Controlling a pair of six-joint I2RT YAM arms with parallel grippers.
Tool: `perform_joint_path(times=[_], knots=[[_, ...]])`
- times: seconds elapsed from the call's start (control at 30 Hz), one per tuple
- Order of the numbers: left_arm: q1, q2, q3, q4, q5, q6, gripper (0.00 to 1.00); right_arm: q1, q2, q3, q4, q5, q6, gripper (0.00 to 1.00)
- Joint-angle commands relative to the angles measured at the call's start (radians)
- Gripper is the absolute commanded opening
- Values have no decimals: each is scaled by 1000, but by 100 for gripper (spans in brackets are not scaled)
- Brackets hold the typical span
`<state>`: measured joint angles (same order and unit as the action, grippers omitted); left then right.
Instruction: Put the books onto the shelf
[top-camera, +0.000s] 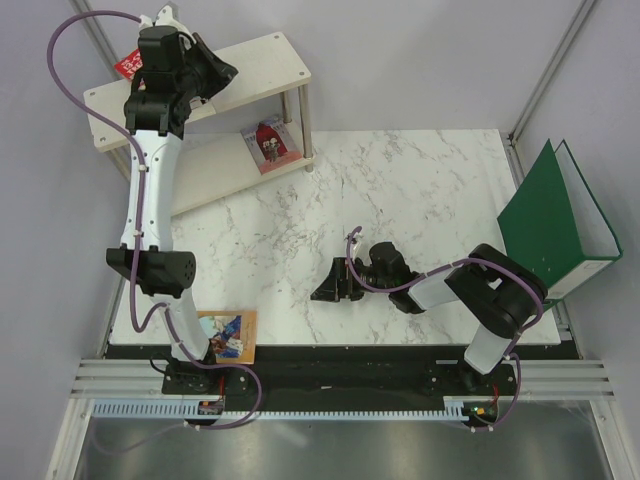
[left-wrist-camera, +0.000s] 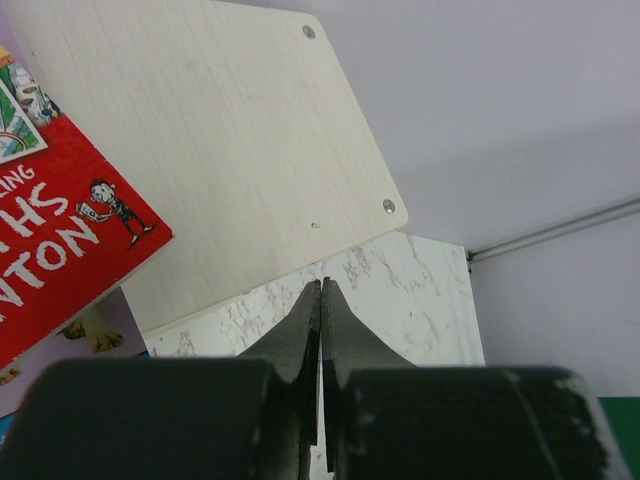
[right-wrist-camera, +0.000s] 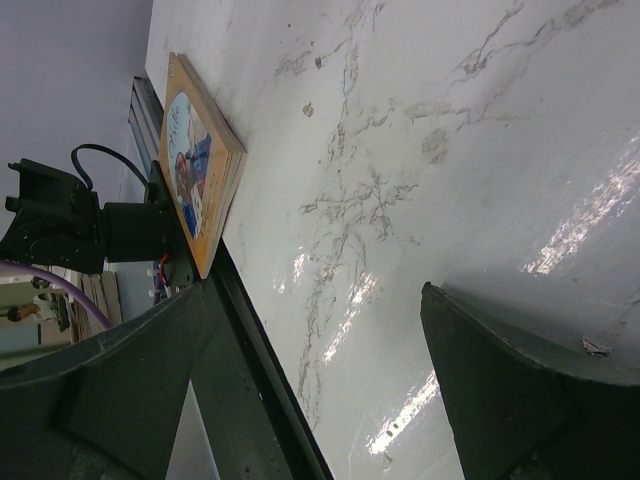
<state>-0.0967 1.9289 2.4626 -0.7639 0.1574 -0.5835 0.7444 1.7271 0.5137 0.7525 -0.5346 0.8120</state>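
- On the top board of the shelf (top-camera: 255, 62), at its left end, lies the red book (left-wrist-camera: 60, 240), cover up with white lettering and a small cartoon figure. From above it seems to jut past the board's far edge, though the left arm hides part of it.
- A second book (top-camera: 268, 145), with a red and white cover, lies on the shelf's lower board near the right end, just beside the right front leg.
- An orange-brown book (right-wrist-camera: 195, 165) with a blue picture lies flat at the near left edge of the counter (top-camera: 420, 200), well apart from the shelf and close to the left arm's base.
- The left hand (left-wrist-camera: 322, 300) hovers over the top board, just right of the red book. Its two fingers are pressed together with nothing between them and point toward the board's right end.
- The right hand (right-wrist-camera: 320, 340) sits low over the middle of the counter with its fingers spread wide and nothing between them. It faces left toward the orange-brown book but is well apart from it.
- A green ring binder (top-camera: 555, 215) stands open at the counter's right edge, away from both hands.
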Motion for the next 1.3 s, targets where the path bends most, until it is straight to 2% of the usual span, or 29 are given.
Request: perform_joint_path(times=[0.0,0.73,1.17,1.27], knots=[[0,-4,42,77,-56,-9,2,10,51,-32,-162,33,-34,98],[40,-67,-56,34,-190,-15,2,12,61,-29,-153,22,-33,98],[94,-130,-128,29,-200,-29,2,10,72,-29,-145,15,-27,98],[95,-143,-133,67,-161,-6,2,10,75,-29,-142,13,-25,98]])
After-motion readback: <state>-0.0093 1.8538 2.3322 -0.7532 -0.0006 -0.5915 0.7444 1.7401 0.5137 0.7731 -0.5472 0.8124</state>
